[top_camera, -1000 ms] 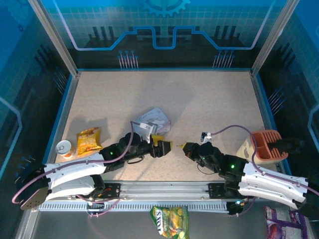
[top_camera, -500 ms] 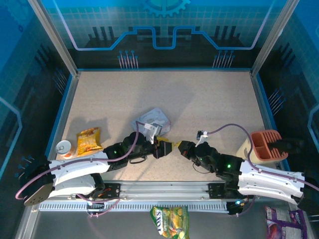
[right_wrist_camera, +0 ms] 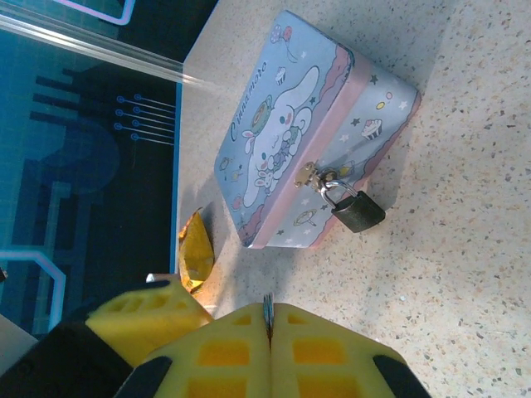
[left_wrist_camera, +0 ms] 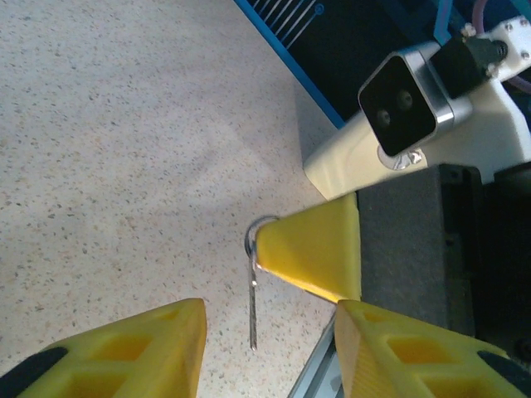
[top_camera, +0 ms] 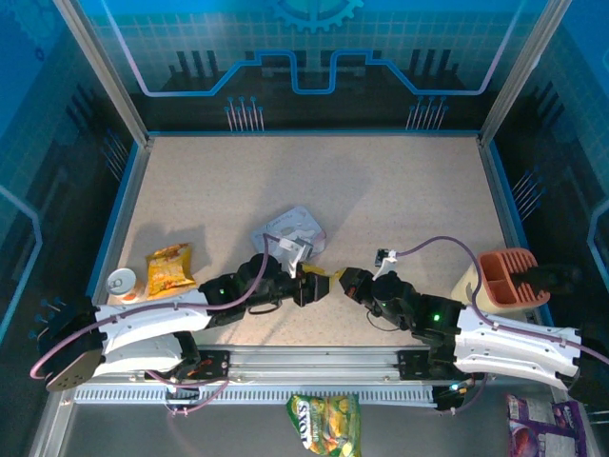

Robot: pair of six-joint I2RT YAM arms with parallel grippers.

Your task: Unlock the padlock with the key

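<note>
The small dark padlock [right_wrist_camera: 358, 210] hangs by its silvery shackle from the hasp of a pale blue cartoon tin [right_wrist_camera: 282, 153], its body resting on the table. My right gripper [right_wrist_camera: 267, 313] is shut on the key, whose thin edge shows between the yellow pads, a short way in front of the tin. In the left wrist view the key [left_wrist_camera: 252, 303] hangs blade-down from the right gripper's yellow finger [left_wrist_camera: 315, 249]. My left gripper [left_wrist_camera: 270, 319] is open, its fingers standing either side of that blade. From above, the left gripper [top_camera: 317, 284] and right gripper [top_camera: 344, 280] nearly meet, just below the tin [top_camera: 290, 231].
An orange snack packet [top_camera: 169, 268] and a small white cup [top_camera: 122, 281] lie at the left. An orange slotted holder [top_camera: 509, 276] stands at the right edge. A green snack bag [top_camera: 324, 419] lies beyond the front rail.
The right arm has moved left with the key, closing on the left gripper. The left gripper has edged slightly right.
</note>
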